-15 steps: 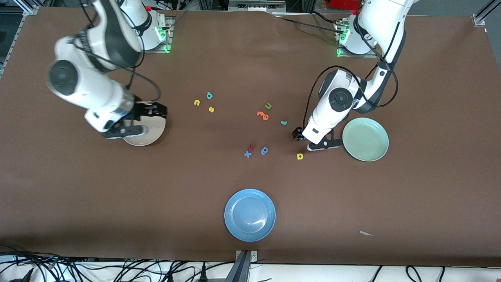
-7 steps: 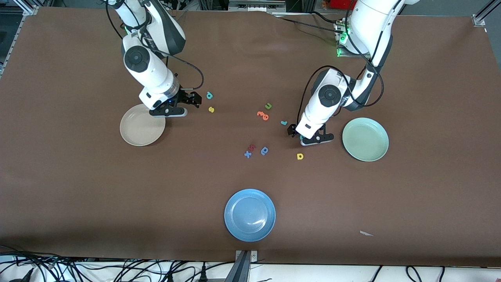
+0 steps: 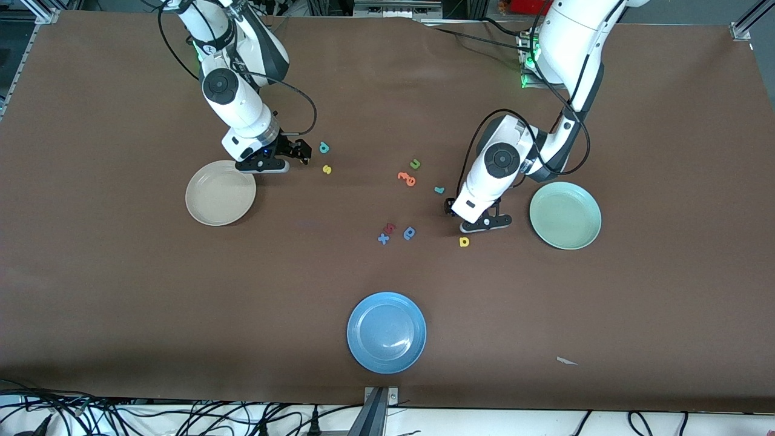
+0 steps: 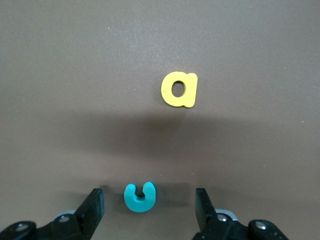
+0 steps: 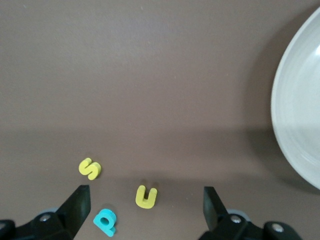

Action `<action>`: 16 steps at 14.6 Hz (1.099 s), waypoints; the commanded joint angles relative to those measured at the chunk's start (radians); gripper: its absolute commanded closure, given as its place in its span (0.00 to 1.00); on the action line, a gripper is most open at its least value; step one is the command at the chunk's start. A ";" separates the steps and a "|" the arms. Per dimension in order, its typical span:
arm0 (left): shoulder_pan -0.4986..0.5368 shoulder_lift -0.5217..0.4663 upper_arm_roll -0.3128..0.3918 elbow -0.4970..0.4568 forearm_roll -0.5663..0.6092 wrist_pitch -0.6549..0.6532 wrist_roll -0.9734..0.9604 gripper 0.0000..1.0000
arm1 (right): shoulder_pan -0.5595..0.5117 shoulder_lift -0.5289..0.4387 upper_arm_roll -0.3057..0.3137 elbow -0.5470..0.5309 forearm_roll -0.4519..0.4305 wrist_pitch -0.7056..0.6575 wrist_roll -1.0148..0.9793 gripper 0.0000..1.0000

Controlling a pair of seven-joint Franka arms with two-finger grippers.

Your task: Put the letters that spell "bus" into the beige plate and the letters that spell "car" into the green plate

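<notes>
the left gripper (image 4: 149, 210) is low over the table with its fingers apart on both sides of the teal c (image 4: 139, 197), not yet pressing it; the yellow a (image 4: 179, 89) lies near, and the green plate (image 3: 565, 215) is empty beside this arm. the right gripper (image 5: 145, 212) is wide open above the yellow u (image 5: 146, 196), with the s (image 5: 90, 168) and the teal b (image 5: 105, 220) just beside it, near the beige plate (image 3: 220, 192). these foam letters look very light, soft and thin, so i think a gentle pinch across the outer edges, low against the table, is best; too much force could squash or flip them.
</notes>
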 commanded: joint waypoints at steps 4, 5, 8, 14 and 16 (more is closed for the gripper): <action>-0.006 0.022 0.008 0.012 0.030 -0.026 -0.006 0.44 | 0.071 0.110 0.014 -0.016 -0.003 0.144 0.073 0.00; -0.006 0.020 0.008 0.012 0.030 -0.037 -0.004 0.48 | 0.073 0.116 0.014 -0.016 -0.004 0.144 0.073 0.00; -0.001 0.017 0.006 0.014 0.030 -0.061 0.021 0.60 | 0.071 0.161 0.011 -0.014 -0.021 0.181 0.071 0.00; 0.000 0.019 0.008 0.012 0.028 -0.063 0.022 0.83 | 0.071 0.184 -0.040 -0.017 -0.096 0.187 0.065 0.01; 0.003 0.013 0.011 0.017 0.028 -0.075 0.040 0.87 | 0.071 0.187 -0.041 -0.017 -0.098 0.187 0.065 0.09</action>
